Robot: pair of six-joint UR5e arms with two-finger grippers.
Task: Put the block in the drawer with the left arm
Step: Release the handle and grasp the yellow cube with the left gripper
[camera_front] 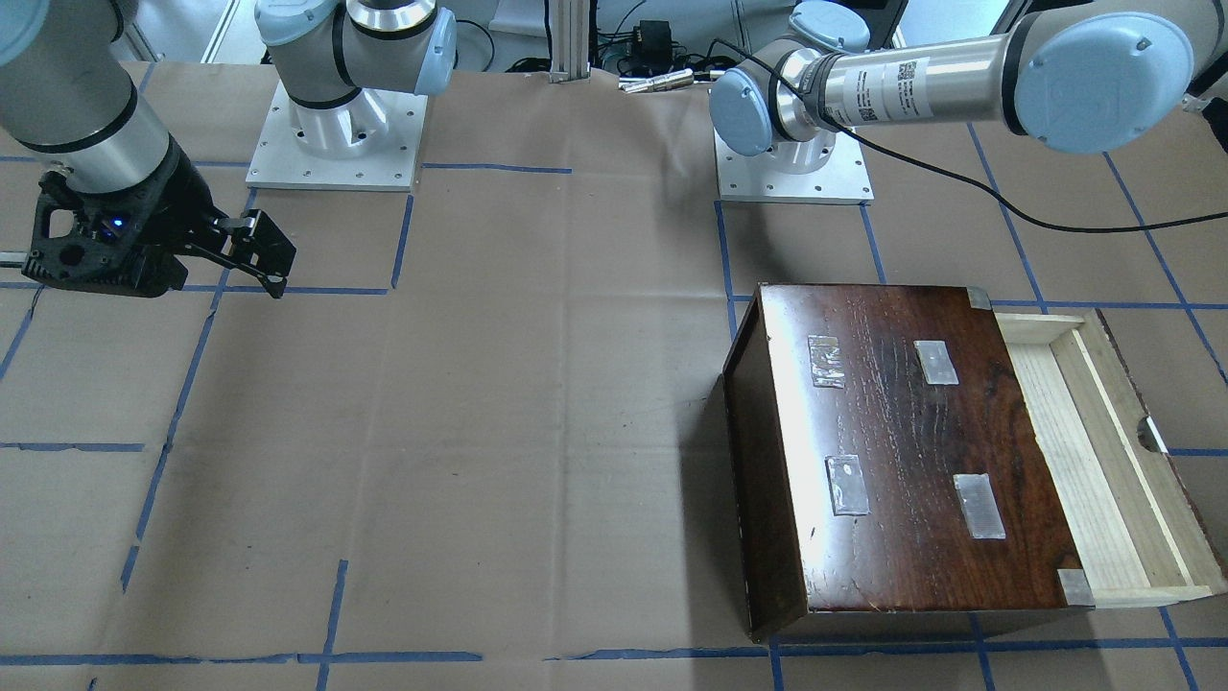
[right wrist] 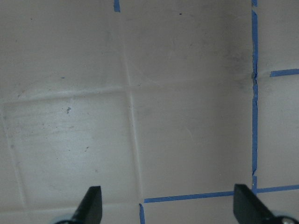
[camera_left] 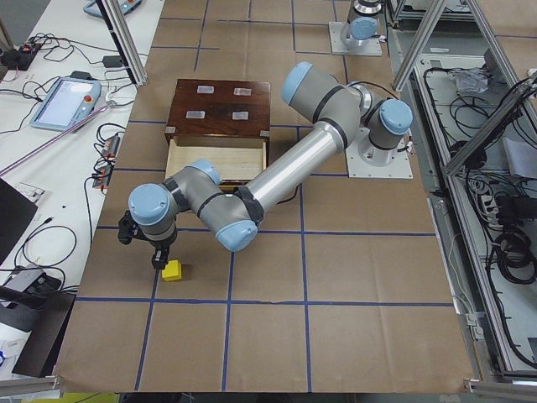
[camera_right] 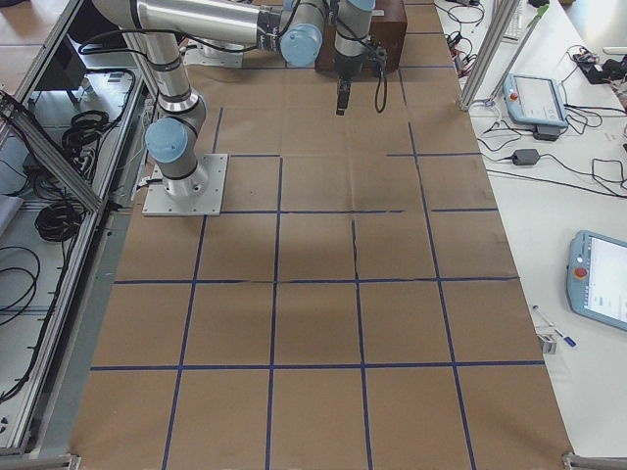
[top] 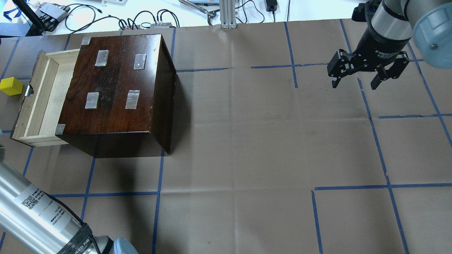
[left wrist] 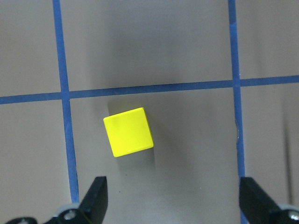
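The yellow block (left wrist: pixel 128 132) lies on the brown paper table, just outside the drawer's front; it also shows in the overhead view (top: pixel 11 86) and in the exterior left view (camera_left: pixel 173 270). The drawer (top: pixel 42 95) is pulled out of the dark cabinet (top: pixel 116 88) and looks empty. My left gripper (left wrist: pixel 175 205) is open and hangs above the table with the block lying ahead of its fingertips (left wrist: pixel 98 196), apart from them. In the exterior left view it (camera_left: pixel 158 256) hovers just beside the block. My right gripper (top: pixel 355 83) is open and empty, far from the cabinet.
The cabinet's dark top (camera_front: pixel 902 441) carries several tape patches. Blue tape lines (left wrist: pixel 63 93) cross the paper around the block. The left arm's long link (camera_left: pixel 294 164) reaches past the open drawer. Cables and devices lie along the far table edge (top: pixel 148 21).
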